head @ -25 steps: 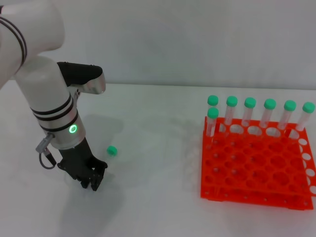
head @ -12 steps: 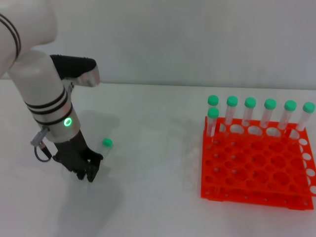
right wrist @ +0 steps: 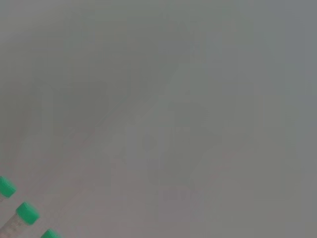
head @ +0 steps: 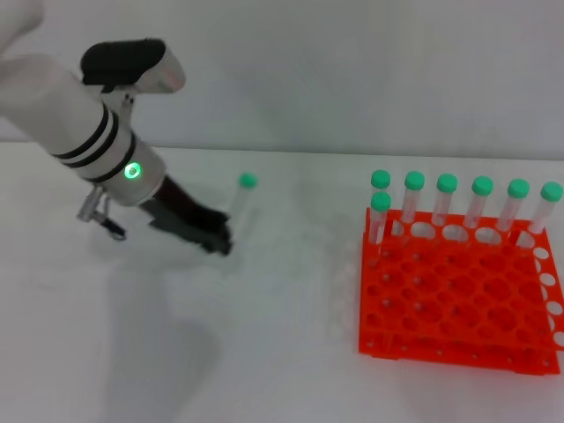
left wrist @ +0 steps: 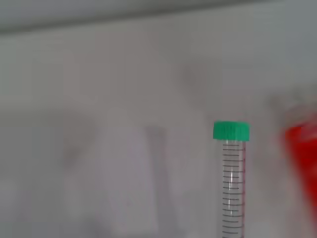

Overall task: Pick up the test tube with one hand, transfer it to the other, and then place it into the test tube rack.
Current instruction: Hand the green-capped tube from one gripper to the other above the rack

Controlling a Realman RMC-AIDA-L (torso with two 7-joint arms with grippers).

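My left gripper (head: 218,240) is shut on the lower end of the test tube (head: 240,204), a slim clear tube with a green cap (head: 248,181), and holds it at a slant above the white table at centre left. The tube also shows in the left wrist view (left wrist: 232,183), with black graduation marks and its cap up. The orange-red test tube rack (head: 458,295) stands at the right, with several green-capped tubes (head: 445,201) in its back row. My right gripper is out of view.
The white table (head: 282,352) stretches between my left arm and the rack. A plain pale wall (head: 352,70) stands behind. The right wrist view shows blank wall and three green caps (right wrist: 26,212) at one corner.
My left gripper has lifted the tube off the table and swung up and to the right, toward the rack. The tube has gone from lying flat to slanted.
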